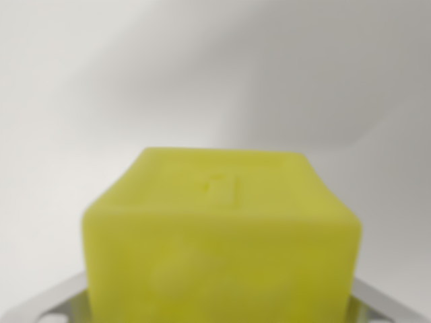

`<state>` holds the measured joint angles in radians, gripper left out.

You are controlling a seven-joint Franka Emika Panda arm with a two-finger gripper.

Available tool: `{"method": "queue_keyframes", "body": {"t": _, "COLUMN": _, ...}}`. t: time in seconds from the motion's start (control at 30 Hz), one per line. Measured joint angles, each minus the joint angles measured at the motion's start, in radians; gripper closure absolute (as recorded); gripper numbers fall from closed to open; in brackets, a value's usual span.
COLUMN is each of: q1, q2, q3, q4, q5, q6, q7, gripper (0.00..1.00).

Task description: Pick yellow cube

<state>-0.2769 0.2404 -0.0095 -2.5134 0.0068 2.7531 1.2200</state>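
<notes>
The yellow cube (219, 235) fills the lower middle of the wrist view, very close to the camera and blurred. A small mark is pressed into its top face. My gripper (219, 313) is at the bottom edge of the picture. Its silvery fingers (47, 306) show on either side of the cube's base, each pressed against a side face. The gripper looks shut on the cube. The fingertips themselves are hidden behind the cube.
A plain white surface (215, 74) lies behind the cube, with soft grey shadows across its upper right. Nothing else is in view.
</notes>
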Motion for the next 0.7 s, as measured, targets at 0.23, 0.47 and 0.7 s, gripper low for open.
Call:
{"method": "queue_keyframes", "body": {"t": 0.23, "q1": 0.000, "q2": -0.049, "q3": 0.000, "q4": -0.004, "q5": -0.002, "q6": -0.045, "q7": 0.001, "gripper": 1.00}}
{"method": "queue_keyframes", "body": {"t": 0.47, "q1": -0.001, "q2": -0.097, "q3": 0.000, "q4": -0.006, "q5": -0.003, "q6": -0.091, "q7": 0.002, "gripper": 1.00}}
{"method": "queue_keyframes", "body": {"t": 0.7, "q1": -0.001, "q2": -0.142, "q3": 0.000, "q4": -0.005, "q5": -0.004, "q6": -0.138, "q7": 0.003, "gripper": 1.00}}
